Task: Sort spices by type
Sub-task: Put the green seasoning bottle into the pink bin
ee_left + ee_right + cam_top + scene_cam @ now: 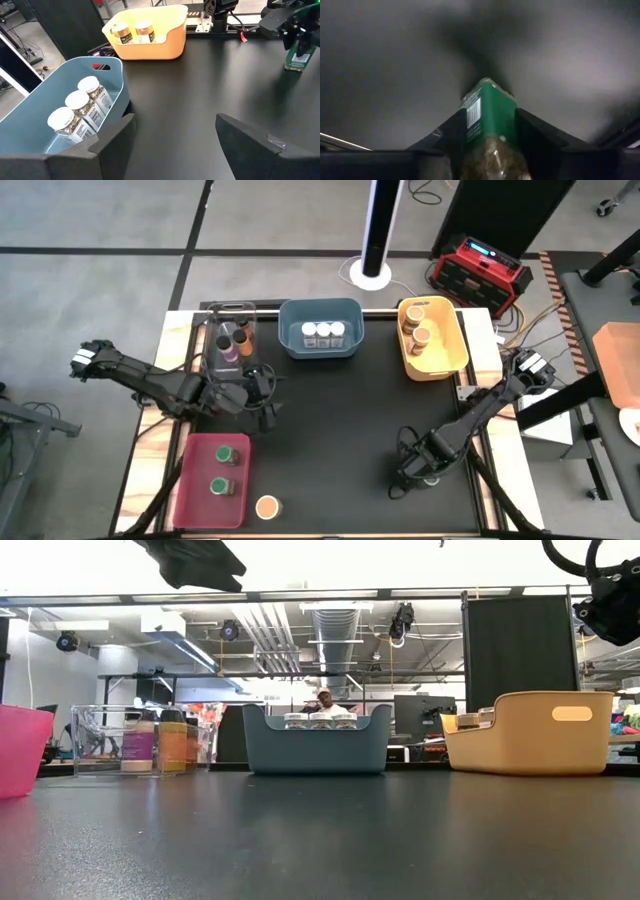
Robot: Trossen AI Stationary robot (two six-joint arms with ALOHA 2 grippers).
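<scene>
My right gripper (415, 468) is over the table's near right part, shut on a green-labelled spice jar (487, 117), which the left wrist view also shows as the jar (299, 60). My left gripper (267, 395) hangs open above the table beside the clear bin (230, 345), which holds dark-lidded jars. The blue bin (320, 328) holds three white-lidded jars (77, 107). Tan-lidded jars (132, 32) sit in the yellow bin (432, 338). Two green-lidded jars (225, 470) stand in the red bin (200, 500). One tan-orange-lidded jar (267, 507) stands on the table. My right gripper pinches the green-labelled jar between its two fingers (452, 130), one on each side of the jar's body (480, 112). It comes from above, pointing down. The jar stands upright below the fingers; whether its bottom (295, 68) touches the table, I cannot tell.
The bins line the far edge and the near left corner of the black table (350, 430). The middle of the table lies bare between the two arms. A red box (480, 270) and cables lie on the floor beyond the far edge.
</scene>
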